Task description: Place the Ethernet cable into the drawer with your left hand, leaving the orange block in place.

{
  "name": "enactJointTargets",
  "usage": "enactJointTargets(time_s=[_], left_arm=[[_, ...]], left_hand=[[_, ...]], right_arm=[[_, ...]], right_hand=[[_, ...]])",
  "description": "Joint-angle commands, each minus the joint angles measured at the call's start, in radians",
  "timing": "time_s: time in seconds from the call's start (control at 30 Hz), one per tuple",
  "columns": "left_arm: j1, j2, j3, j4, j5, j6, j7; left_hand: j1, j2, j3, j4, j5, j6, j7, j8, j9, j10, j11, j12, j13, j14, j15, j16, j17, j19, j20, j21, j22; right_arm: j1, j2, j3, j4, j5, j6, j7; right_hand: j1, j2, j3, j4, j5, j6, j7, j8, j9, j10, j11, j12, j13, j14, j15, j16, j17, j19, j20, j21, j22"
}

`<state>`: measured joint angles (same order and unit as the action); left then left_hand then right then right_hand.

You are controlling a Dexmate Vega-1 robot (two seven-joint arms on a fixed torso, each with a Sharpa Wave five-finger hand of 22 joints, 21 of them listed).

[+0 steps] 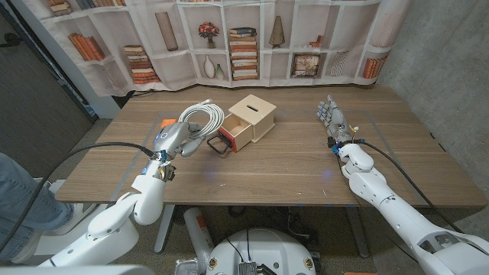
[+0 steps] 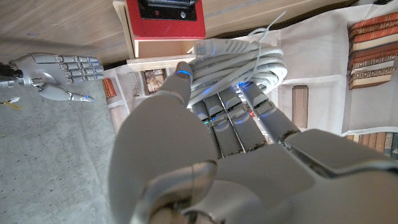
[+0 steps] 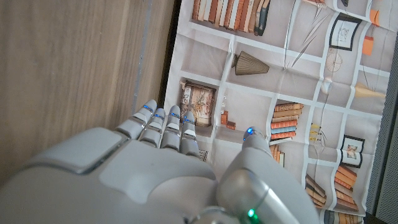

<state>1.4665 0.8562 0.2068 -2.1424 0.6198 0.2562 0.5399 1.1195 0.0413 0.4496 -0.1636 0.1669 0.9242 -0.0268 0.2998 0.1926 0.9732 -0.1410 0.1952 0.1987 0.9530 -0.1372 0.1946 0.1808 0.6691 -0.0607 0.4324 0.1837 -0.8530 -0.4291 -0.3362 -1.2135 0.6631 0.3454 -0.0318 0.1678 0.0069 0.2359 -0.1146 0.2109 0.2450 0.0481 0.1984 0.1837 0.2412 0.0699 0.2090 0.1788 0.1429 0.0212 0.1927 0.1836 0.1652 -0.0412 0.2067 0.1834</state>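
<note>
On a wooden table (image 1: 290, 164), the left hand (image 1: 177, 139) grips a coiled white Ethernet cable (image 1: 203, 118), raised beside a small wooden drawer box (image 1: 250, 118).
Its red-fronted drawer (image 1: 229, 136) stands open; an orange block (image 1: 166, 123) peeks behind the hand. The right hand (image 1: 334, 121) rests apart, fingers extended together, before a bookshelf-printed curtain (image 1: 252, 38).

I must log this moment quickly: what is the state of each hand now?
Left hand: holding the cable.
Right hand: open, holding nothing.
</note>
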Motion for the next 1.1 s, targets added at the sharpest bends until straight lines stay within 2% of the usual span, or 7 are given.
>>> enactJointTargets(time_s=[0.03, 0.47, 1.1], left_arm=[[-0.036, 0.006, 0.026, 0.017, 0.002, -0.022, 0.023], [-0.079, 0.006, 0.062, 0.038, -0.001, -0.043, 0.045], [-0.185, -0.005, 0.136, 0.105, -0.029, -0.095, 0.058]], left_hand=[[-0.010, 0.005, 0.044, 0.046, 0.006, 0.075, -0.032, 0.005, 0.003, 0.022, -0.024, -0.002, 0.000, -0.004, -0.069, -0.002, 0.002, -0.002, -0.036, -0.001, 0.003], [-0.013, 0.004, 0.044, 0.046, 0.006, 0.077, -0.033, 0.003, 0.003, 0.022, -0.020, -0.003, 0.000, -0.004, -0.069, -0.001, 0.002, -0.003, -0.037, -0.001, 0.003], [-0.014, 0.005, 0.048, 0.046, 0.007, 0.080, -0.033, 0.002, 0.003, 0.025, -0.025, -0.003, 0.000, -0.001, -0.070, 0.000, 0.002, -0.004, -0.035, -0.001, 0.004]], right_arm=[[-0.004, -0.003, 0.004, -0.004, 0.003, 0.003, 0.001], [-0.015, -0.013, 0.013, -0.011, 0.012, 0.002, 0.005], [-0.032, -0.020, 0.017, -0.026, 0.014, 0.003, -0.001]], right_hand=[[0.004, 0.008, -0.005, 0.000, 0.000, 0.006, 0.004, -0.003, 0.003, 0.010, 0.000, 0.001, 0.004, 0.003, -0.001, -0.003, 0.004, 0.009, -0.027, -0.001, 0.003], [0.004, 0.009, -0.006, 0.000, 0.000, 0.006, 0.003, -0.003, 0.003, 0.010, -0.002, 0.001, 0.004, 0.004, -0.002, -0.002, 0.004, 0.010, -0.028, -0.001, 0.003], [0.004, 0.009, -0.007, 0.000, 0.000, 0.007, 0.003, -0.003, 0.003, 0.010, -0.001, 0.001, 0.004, 0.011, -0.003, 0.000, 0.004, 0.015, -0.027, 0.001, 0.003]])
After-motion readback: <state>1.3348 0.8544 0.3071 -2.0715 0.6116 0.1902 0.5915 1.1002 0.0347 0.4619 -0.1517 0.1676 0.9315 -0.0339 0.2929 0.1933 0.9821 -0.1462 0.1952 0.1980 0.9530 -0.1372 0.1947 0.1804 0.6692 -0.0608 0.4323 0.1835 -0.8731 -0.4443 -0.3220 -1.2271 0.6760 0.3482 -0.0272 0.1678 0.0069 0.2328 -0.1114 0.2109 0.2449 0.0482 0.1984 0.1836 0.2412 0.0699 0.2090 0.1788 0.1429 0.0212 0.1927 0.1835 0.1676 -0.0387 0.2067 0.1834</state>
